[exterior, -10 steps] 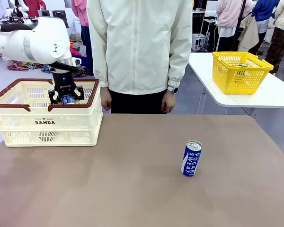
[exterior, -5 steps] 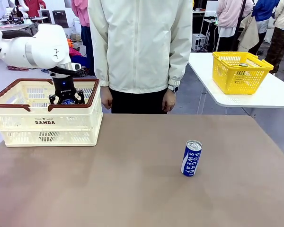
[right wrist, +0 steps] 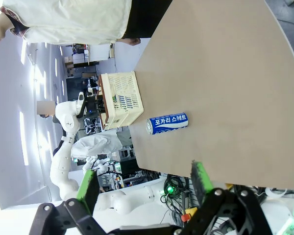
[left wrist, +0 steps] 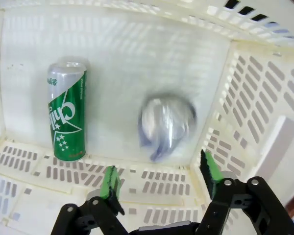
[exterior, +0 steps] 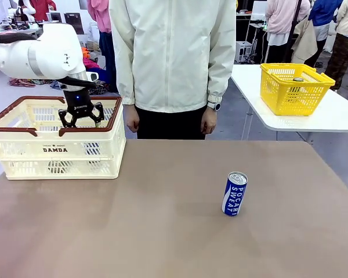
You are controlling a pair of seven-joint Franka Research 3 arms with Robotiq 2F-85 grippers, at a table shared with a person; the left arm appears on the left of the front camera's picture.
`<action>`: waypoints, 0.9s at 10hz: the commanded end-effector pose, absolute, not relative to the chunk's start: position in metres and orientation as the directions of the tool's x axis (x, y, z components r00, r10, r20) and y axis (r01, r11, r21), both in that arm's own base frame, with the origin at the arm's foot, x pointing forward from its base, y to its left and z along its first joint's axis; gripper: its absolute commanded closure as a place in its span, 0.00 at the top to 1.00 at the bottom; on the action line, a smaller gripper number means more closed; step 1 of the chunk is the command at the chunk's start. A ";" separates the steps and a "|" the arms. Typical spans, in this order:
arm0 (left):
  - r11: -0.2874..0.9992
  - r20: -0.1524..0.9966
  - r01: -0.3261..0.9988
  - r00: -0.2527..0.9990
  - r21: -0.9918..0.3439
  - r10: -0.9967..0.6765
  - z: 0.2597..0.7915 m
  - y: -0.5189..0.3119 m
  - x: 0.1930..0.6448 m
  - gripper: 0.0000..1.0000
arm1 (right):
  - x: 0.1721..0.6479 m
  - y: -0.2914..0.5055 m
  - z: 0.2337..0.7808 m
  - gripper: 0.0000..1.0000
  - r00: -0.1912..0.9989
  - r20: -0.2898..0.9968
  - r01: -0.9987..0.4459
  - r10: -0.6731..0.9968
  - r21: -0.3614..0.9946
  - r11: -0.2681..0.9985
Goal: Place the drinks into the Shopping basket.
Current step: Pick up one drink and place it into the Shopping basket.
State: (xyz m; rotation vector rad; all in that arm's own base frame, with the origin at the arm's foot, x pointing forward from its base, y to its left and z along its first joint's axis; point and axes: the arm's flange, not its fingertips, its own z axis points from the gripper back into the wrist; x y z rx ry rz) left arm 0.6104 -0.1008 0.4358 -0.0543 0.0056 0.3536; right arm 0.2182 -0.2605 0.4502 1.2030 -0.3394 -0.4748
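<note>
My left gripper point(exterior: 81, 120) hangs open over the cream-white DAMDA Shopping basket point(exterior: 29, 152). In the left wrist view its green pads point(left wrist: 110, 182) stand apart with nothing between them, gripper point(left wrist: 159, 178). Below, a blurred silver-topped can point(left wrist: 166, 126) drops free inside the basket point(left wrist: 255, 98). A green can point(left wrist: 67, 117) lies on the basket floor to its left. A blue Pocari Sweat can point(exterior: 235, 194) stands upright on the table, right of centre; the right wrist view shows that can point(right wrist: 167, 122) too. My right gripper point(right wrist: 143, 183) is open and empty, well off from it.
A person in a cream jacket point(exterior: 173, 58) stands at the far edge, hands down. A yellow mesh basket point(exterior: 294, 87) sits on a white side table at the right. The brown tabletop point(exterior: 151, 231) is bare around the blue can.
The left gripper held a blue can over the basket a second ago. Its jaws have opened and the can has left them, dropping into the basket.
</note>
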 end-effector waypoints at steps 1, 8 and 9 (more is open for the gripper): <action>0.951 -0.005 -0.301 0.953 -0.074 0.302 0.456 -0.101 0.601 1.00 | 0.216 -0.262 0.451 1.00 0.859 0.012 0.156 -0.511 0.946 0.285; 0.875 -0.154 0.128 0.963 -0.466 -0.223 0.592 -0.089 0.462 1.00 | 0.216 -0.262 0.451 1.00 0.859 0.012 0.156 -0.511 0.946 0.285; 0.820 -0.184 0.209 0.917 -0.533 -0.354 0.593 -0.082 0.430 1.00 | 0.216 -0.262 0.451 1.00 0.859 0.012 0.156 -0.511 0.946 0.285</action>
